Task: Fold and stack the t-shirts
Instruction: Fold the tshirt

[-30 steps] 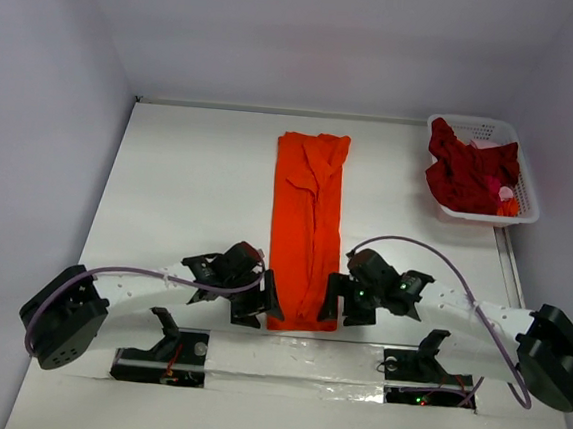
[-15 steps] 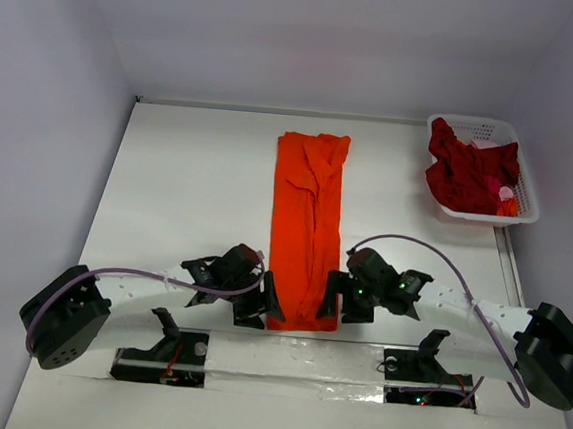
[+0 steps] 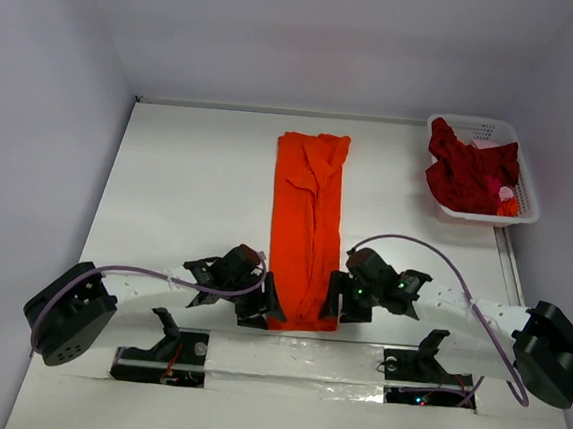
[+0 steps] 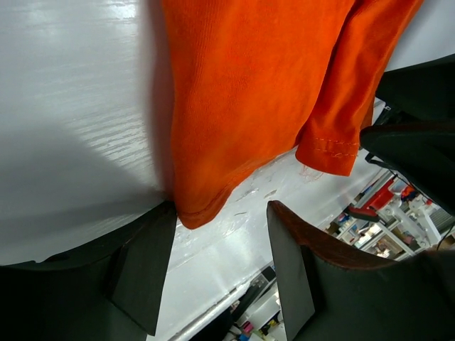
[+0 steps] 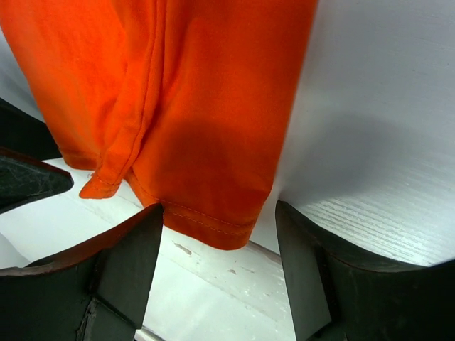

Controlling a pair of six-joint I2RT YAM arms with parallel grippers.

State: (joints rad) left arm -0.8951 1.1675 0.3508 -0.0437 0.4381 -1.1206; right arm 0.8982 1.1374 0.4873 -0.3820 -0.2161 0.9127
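An orange t-shirt point(image 3: 308, 216), folded lengthwise into a long narrow strip, lies flat down the middle of the white table point(image 3: 189, 186). My left gripper point(image 3: 266, 305) sits at the strip's near left corner and my right gripper point(image 3: 332, 303) at its near right corner. In the left wrist view the orange corner point(image 4: 193, 212) lies just beside one finger point(image 4: 142, 266), and the left gripper point(image 4: 217, 266) is open with the tip of that corner in the gap. In the right wrist view the stitched hem point(image 5: 213, 229) ends just ahead of the open right gripper point(image 5: 217, 266). Dark crimson t-shirts point(image 3: 466, 170) are heaped in the basket.
A white lattice basket point(image 3: 529, 201) stands at the back right of the table. Grey walls close off the left, back and right sides. The arm bases and a taped strip point(image 3: 295, 351) run along the near edge. A lilac cable point(image 3: 414, 244) loops over the right arm.
The left arm has shifted slightly to the right. The right arm and the orange t-shirt lie as before.
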